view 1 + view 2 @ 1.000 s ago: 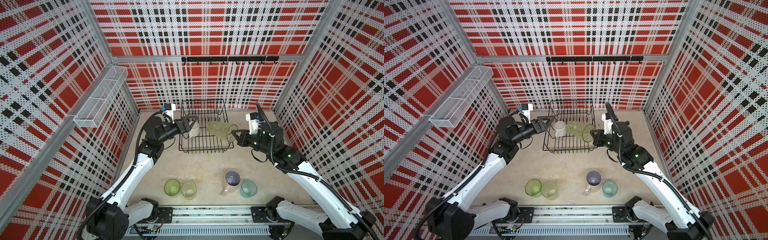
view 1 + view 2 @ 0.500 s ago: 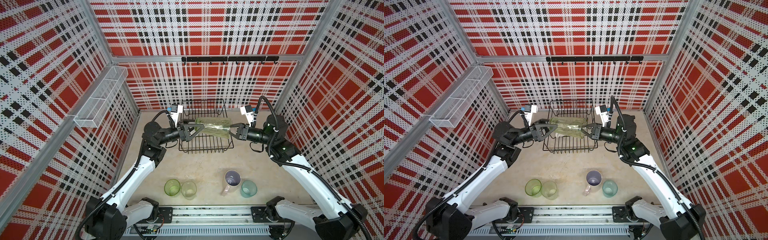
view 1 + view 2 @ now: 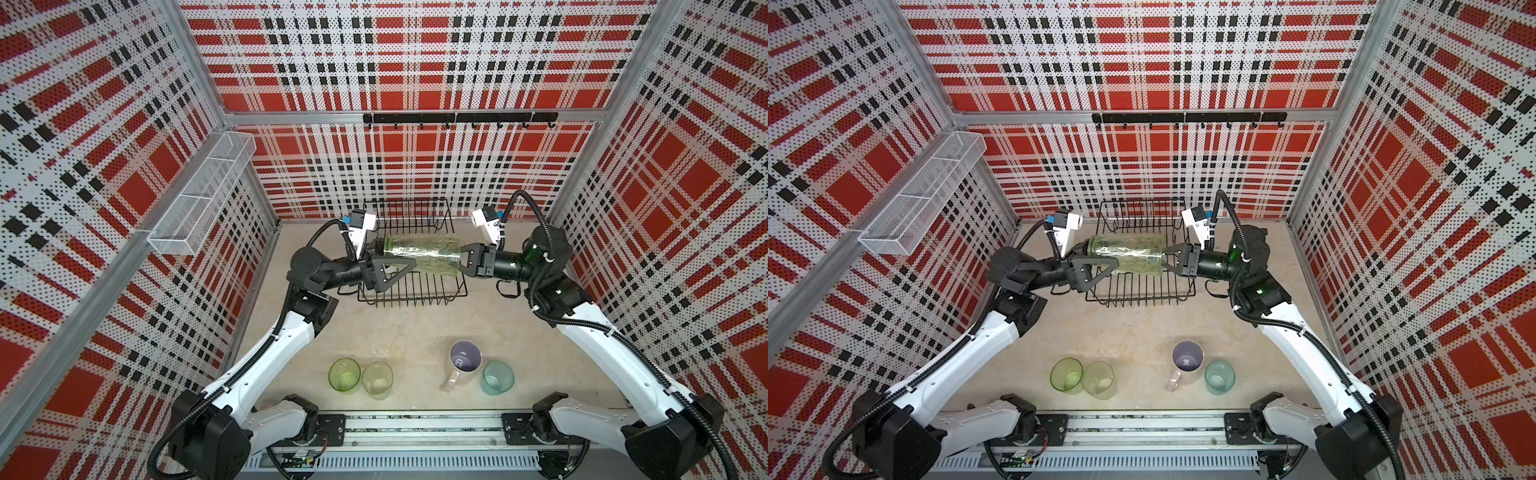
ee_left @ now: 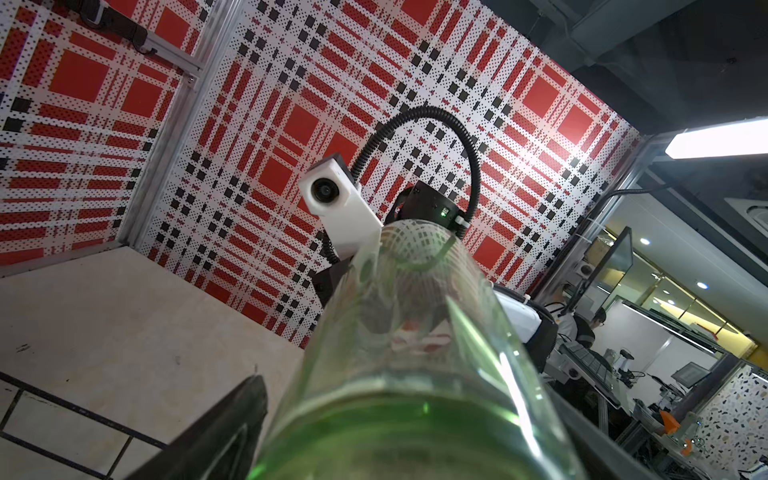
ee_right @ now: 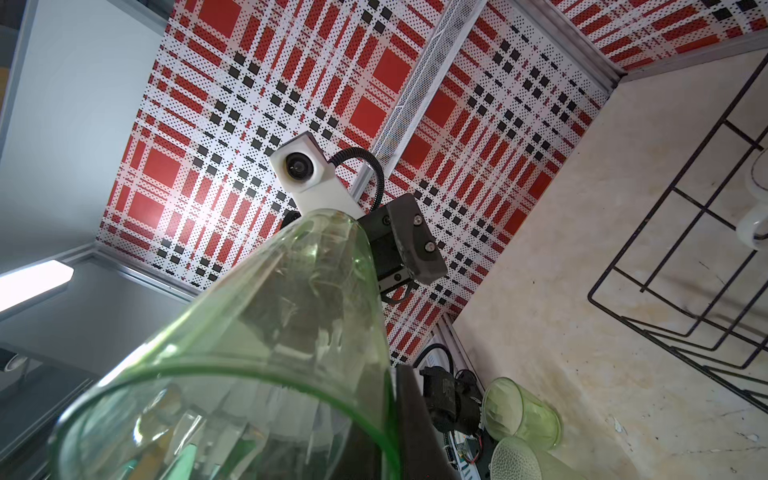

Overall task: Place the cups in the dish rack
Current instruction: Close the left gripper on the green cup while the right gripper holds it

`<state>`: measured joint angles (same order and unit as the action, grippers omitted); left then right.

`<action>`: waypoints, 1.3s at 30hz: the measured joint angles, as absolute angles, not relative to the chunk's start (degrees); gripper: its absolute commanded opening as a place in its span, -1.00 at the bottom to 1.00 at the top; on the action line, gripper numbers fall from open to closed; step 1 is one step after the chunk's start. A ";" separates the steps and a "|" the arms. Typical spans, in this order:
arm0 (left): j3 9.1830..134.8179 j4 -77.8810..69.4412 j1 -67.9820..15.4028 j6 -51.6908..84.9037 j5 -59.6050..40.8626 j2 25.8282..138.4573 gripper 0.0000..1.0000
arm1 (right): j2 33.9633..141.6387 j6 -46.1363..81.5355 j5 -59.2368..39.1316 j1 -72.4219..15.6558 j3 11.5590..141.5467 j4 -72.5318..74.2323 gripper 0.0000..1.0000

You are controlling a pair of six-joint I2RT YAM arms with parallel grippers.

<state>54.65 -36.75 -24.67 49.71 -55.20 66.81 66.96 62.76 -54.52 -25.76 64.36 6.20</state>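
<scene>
currently catalogued, by position:

- held green tumbler [image 3: 428,255]: on its side in the air over the dish rack [image 3: 415,293], base toward the left arm, mouth toward the right arm.
- right gripper [image 3: 461,262]: closed, pinching the tumbler's rim wall.
- left gripper [image 3: 399,252]: jaws spread wide, straddling the tumbler's base. whether its fingers touch the cup cannot be told.
- dish rack: black wire, at the back of the table [image 3: 415,332], near the rear wall.
- standing green tumbler [image 3: 344,374] and pale frosted tumbler [image 3: 377,379]: upright, mouths up, just beside each other near the front edge, left of centre.
- pale pink mug [image 3: 463,365], lilac inside, and teal tumbler [image 3: 497,376]: upright, side by side, right of centre, well apart from the rack.
- white mug [image 5: 762,178]: partly seen at the edge of the right wrist view, behind the rack's wires.
</scene>
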 measured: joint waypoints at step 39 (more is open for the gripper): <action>49.08 -37.26 -19.79 49.10 -47.40 67.92 0.31 | 68.64 58.96 -46.00 -25.23 58.92 5.50 0.60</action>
